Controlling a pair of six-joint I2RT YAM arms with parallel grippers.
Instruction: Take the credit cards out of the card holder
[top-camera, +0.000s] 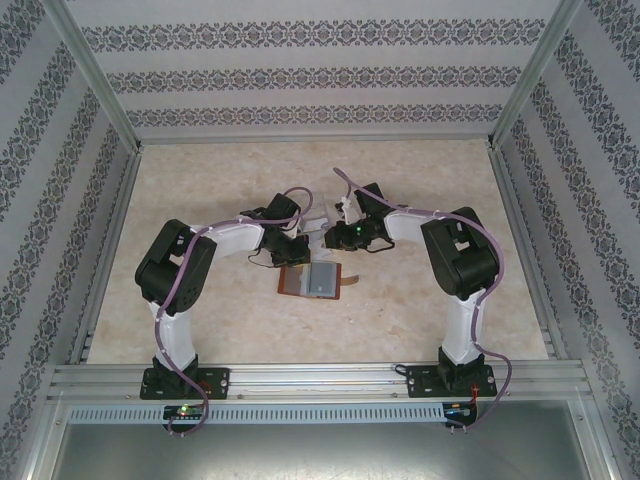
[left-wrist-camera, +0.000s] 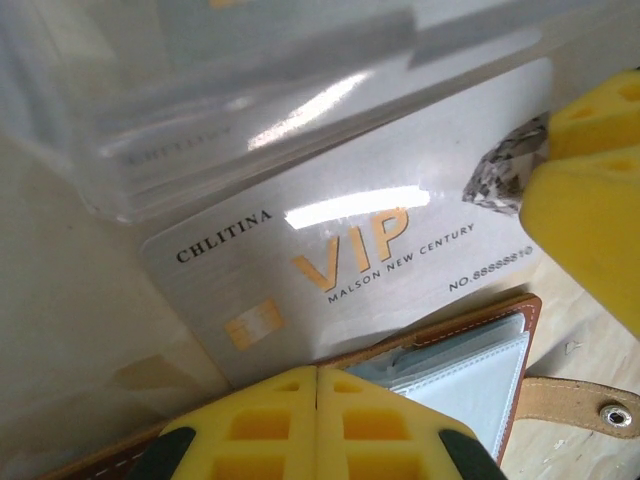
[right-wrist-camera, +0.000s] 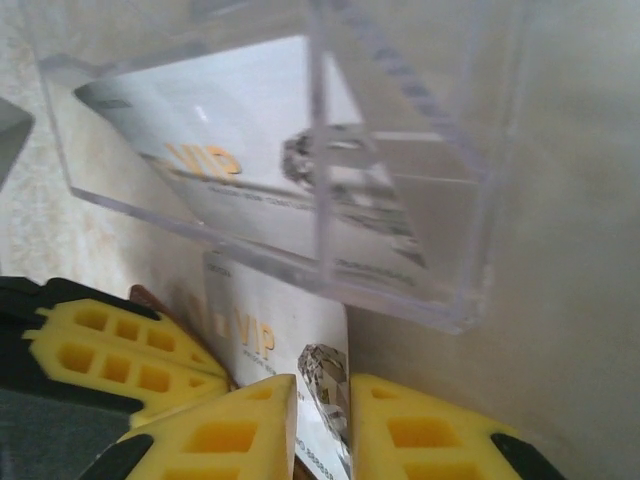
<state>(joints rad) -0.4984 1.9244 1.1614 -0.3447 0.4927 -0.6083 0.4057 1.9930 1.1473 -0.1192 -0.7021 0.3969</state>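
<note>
Top view: the holder (top-camera: 315, 281) lies open at the middle of the desk (top-camera: 200, 190), with the tray (top-camera: 318, 224) just beyond it.

Left wrist: the left gripper (left-wrist-camera: 317, 388) has its jaws together on a card's edge. The card (left-wrist-camera: 350, 265) lies across the holder's far edge.

Right wrist: the right gripper (right-wrist-camera: 322, 392) has its jaws astride the card's end, and I cannot tell whether they grip it.

Next, probably: clamp the card and lift it clear.

I see my left arm (top-camera: 180, 268) and right arm (top-camera: 462, 258) are built alike: white links between bulky black joint housings, each bolted to a black base plate (top-camera: 185, 383). A lavender cable (top-camera: 158, 335) runs along each one. My left gripper (left-wrist-camera: 317, 372) and right gripper (right-wrist-camera: 322, 388) both carry bright yellow fingers (right-wrist-camera: 225, 430), moulded with square recessed pockets, with black backing at their roots.
</note>
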